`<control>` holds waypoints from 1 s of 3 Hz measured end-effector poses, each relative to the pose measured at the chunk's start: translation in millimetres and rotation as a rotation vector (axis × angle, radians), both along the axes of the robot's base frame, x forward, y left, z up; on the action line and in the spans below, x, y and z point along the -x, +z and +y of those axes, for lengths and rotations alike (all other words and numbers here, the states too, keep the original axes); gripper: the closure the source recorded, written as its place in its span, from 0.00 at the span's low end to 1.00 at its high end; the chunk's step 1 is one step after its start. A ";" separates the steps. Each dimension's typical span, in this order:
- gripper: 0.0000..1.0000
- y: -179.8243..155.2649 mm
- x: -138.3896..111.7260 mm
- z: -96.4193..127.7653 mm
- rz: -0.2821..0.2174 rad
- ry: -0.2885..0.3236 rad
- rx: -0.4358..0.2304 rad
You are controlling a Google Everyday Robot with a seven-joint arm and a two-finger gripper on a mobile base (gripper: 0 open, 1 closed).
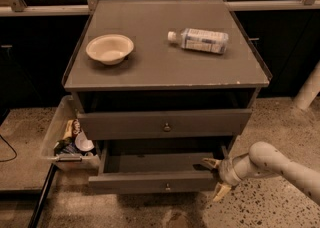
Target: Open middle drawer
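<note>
The gripper [216, 177] hangs with its fingers spread apart; the middle drawer [155, 182] stands pulled out just to its left, grey tray showing; the front's right end lies between the fingers.

Nothing readable is showing anywhere: the pale label [206, 39] wrapping the plastic bottle [187, 37] lying on the cabinet [160, 69] top is giving up no letters or numbers, and the gripper [215, 178], hanging low at the cabinet's right front corner with fingers [210, 161] spread, is carrying no markings.
</note>
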State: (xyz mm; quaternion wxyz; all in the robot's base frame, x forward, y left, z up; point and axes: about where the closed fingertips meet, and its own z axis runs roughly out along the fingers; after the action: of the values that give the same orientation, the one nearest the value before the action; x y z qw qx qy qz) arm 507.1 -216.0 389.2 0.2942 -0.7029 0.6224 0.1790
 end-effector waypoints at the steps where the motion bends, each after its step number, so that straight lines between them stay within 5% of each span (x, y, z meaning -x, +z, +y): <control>1: 0.38 5.9 41.0 -13.2 -0.012 -0.001 -0.008; 2: 0.61 13.9 93.4 -25.6 -0.034 0.005 -0.004; 3: 0.85 16.5 114.1 -29.6 -0.042 0.007 -0.001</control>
State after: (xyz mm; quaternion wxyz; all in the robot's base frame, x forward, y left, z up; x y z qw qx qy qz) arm 393.0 -245.6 405.7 0.3072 -0.7085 0.6134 0.1655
